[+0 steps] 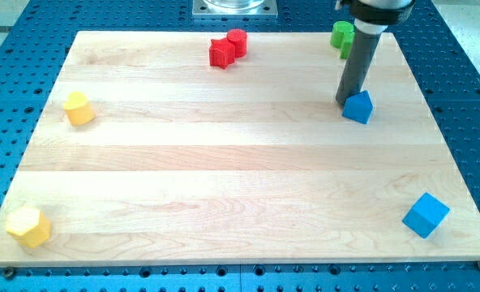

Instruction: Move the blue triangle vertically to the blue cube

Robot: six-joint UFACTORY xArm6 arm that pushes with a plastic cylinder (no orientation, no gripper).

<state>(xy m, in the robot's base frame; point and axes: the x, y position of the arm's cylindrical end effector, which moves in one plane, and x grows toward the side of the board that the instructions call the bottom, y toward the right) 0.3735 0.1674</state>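
The blue triangle (358,107) lies on the wooden board (224,162) at the view's upper right. My tip (345,100) rests on the board just left of and slightly above the blue triangle, touching or nearly touching its upper left side. The blue cube (426,215) sits near the view's bottom right corner, well below and a little right of the triangle.
A red star-shaped block (220,53) and a red cylinder (237,41) sit together at the top middle. A green block (342,36) stands at the top right, partly behind the rod. A yellow block (79,109) is at the left and another yellow block (28,226) at the bottom left.
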